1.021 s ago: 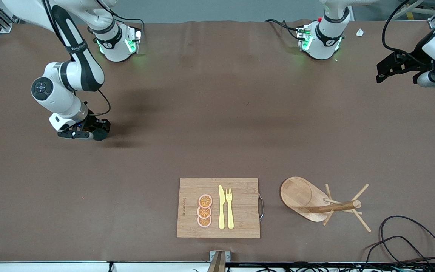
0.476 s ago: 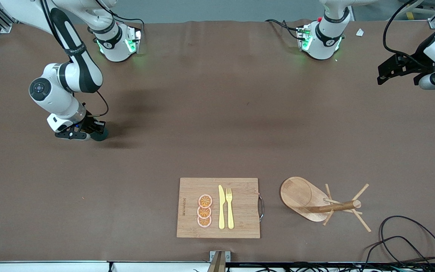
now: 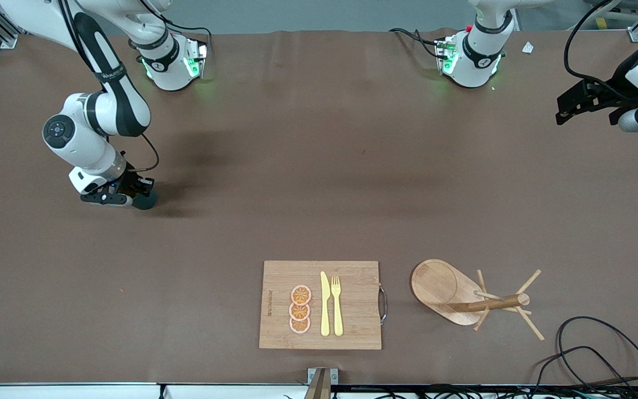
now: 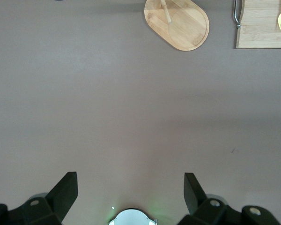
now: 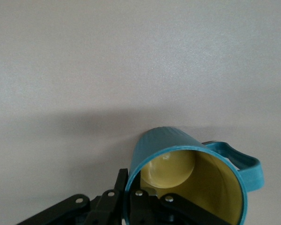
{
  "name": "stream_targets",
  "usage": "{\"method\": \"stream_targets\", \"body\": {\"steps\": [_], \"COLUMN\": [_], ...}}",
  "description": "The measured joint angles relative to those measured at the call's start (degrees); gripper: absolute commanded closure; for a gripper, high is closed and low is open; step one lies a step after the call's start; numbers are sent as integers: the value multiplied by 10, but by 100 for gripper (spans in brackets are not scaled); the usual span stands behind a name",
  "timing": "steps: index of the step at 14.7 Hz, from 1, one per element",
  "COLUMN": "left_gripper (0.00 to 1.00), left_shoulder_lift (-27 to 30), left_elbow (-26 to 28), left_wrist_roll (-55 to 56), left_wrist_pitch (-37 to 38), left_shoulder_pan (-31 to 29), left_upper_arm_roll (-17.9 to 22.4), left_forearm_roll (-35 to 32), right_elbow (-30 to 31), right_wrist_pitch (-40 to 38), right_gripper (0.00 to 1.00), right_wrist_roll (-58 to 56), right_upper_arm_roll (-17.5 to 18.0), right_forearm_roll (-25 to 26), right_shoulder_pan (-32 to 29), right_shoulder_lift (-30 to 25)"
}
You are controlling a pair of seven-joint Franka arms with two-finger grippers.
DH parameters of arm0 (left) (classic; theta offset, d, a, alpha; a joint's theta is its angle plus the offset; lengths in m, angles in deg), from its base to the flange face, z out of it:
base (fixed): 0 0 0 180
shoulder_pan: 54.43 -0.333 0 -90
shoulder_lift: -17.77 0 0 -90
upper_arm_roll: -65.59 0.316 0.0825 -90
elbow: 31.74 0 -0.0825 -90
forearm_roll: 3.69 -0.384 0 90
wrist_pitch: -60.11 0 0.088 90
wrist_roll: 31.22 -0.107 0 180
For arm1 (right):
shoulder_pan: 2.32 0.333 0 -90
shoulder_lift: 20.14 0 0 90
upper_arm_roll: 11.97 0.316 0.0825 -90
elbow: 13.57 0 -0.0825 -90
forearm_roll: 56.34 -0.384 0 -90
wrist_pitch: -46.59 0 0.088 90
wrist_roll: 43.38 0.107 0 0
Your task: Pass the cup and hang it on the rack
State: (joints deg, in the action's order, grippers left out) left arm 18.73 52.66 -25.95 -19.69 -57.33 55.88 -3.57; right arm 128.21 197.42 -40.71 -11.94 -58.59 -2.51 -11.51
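The cup is teal outside and yellow inside, with its handle off to one side. My right gripper is shut on its rim, one finger inside and one outside. In the front view the cup shows as a dark shape just under the right gripper, low at the table toward the right arm's end. The wooden rack stands near the front edge, toward the left arm's end. My left gripper waits open and empty, high over that end of the table, with the rack in its wrist view.
A bamboo cutting board lies beside the rack, carrying orange slices, a yellow knife and a yellow fork. Black cables coil at the front corner by the left arm's end.
The right gripper's fingers have closed onto the cup's rim, and the hand has shifted slightly toward the right arm's end. The left gripper has barely drifted.
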Motion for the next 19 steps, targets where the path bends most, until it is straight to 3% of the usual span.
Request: {"method": "stream_targets", "body": {"steps": [4,8,11,14,19], "left_gripper": [0,0,0,0,0], "left_shoulder_lift": [0,0,0,0,0], "left_elbow": [0,0,0,0,0], "left_wrist_roll": [0,0,0,0,0], "left_wrist_pitch": [0,-2,-5,-5,-5], "left_shoulder_pan": [0,0,0,0,0], "left_upper_arm_roll": [0,1,1,1,1], "left_forearm_roll": [0,0,0,0,0], "right_elbow": [-13,-99,-149,-170,-266], "right_wrist_pitch": [-58,-219,-249,-232,-202], "right_gripper": [100,100,100,100,100], "right_wrist_roll": [29,213,374,494,749], "right_upper_arm_roll": [6,14,17,17,17], "right_forearm_roll": [0,-2,-13,-66,-77], "right_shoulder_pan": [38,145,237,307,438], "right_shoulder_lift": [-23,-75,-79,-56,50]}}
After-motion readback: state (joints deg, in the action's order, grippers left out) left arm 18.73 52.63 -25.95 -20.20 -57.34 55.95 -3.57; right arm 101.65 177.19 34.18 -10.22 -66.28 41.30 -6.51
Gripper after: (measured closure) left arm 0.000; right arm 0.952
